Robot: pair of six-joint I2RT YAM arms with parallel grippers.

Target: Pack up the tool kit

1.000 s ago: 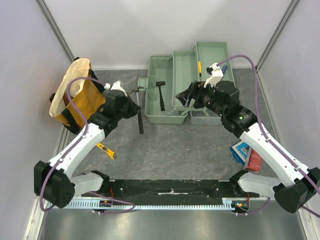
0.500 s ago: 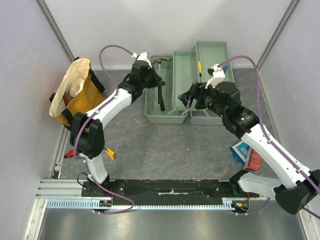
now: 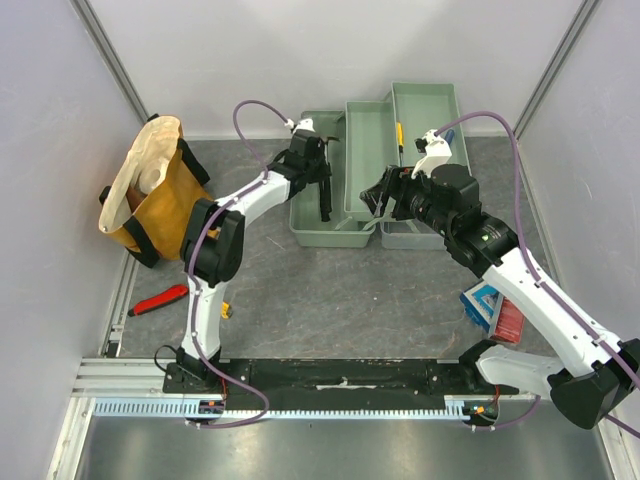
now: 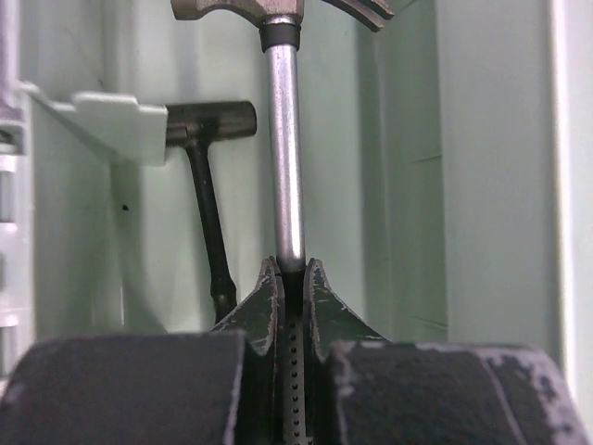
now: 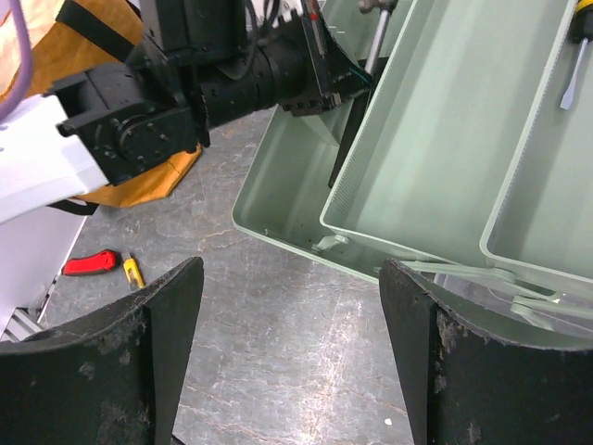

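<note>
The pale-green toolbox (image 3: 312, 236) stands open at the back, its fold-out trays (image 3: 370, 140) spread to the right. My left gripper (image 3: 318, 165) is over the box's left compartment, shut on the steel shaft of a claw hammer (image 4: 283, 139), whose head points to the far wall. A black mallet (image 4: 206, 185) lies in that compartment. My right gripper (image 5: 289, 271) is open and empty, above the floor at the box's near edge (image 5: 306, 243). It also sees the left gripper (image 5: 324, 69) with the hammer shaft (image 5: 375, 42). A yellow-black screwdriver (image 5: 574, 56) lies in the far tray.
A mustard-yellow cloth bag (image 3: 150, 190) stands at the left wall. A red-handled tool (image 3: 160, 298) and a yellow tool (image 3: 225, 310) lie on the floor near the left arm's base. Blue and red packets (image 3: 495, 305) lie at the right.
My left arm has swung from the floor left of the box to over its left compartment, carrying the hammer. The red-handled tool has come into sight. The right arm has barely moved.
</note>
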